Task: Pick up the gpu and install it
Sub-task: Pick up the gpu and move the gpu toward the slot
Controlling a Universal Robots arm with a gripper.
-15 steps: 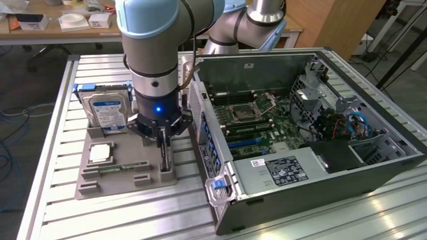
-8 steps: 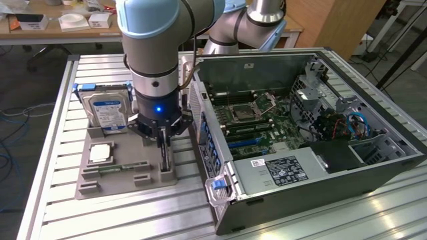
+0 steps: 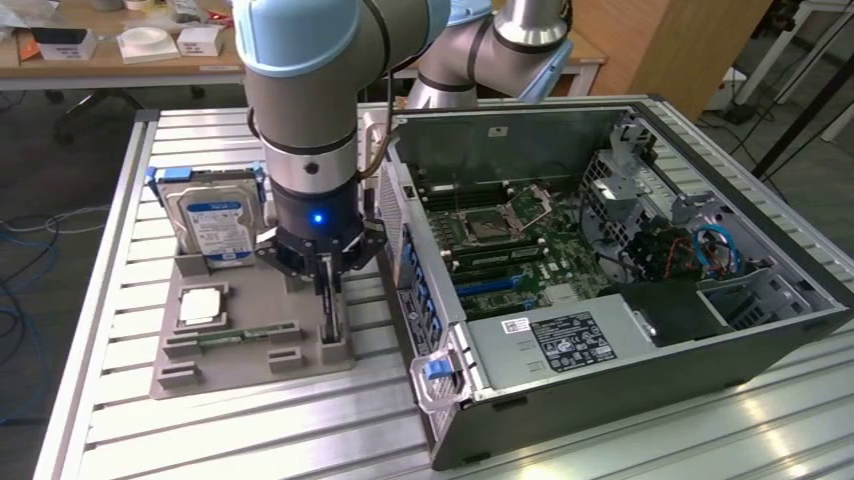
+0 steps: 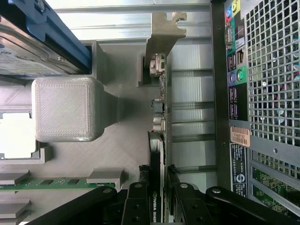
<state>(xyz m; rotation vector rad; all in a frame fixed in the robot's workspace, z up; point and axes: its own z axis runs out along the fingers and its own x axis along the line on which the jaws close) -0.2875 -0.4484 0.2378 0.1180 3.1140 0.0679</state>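
Two fingers of the gripper pinch the gpu by its edge, since it's parked edge-up in the gray holder.

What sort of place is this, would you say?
Probably a robotics lab: an open computer case and a grey parts holder sit on a slatted metal table, with a cluttered workbench behind.
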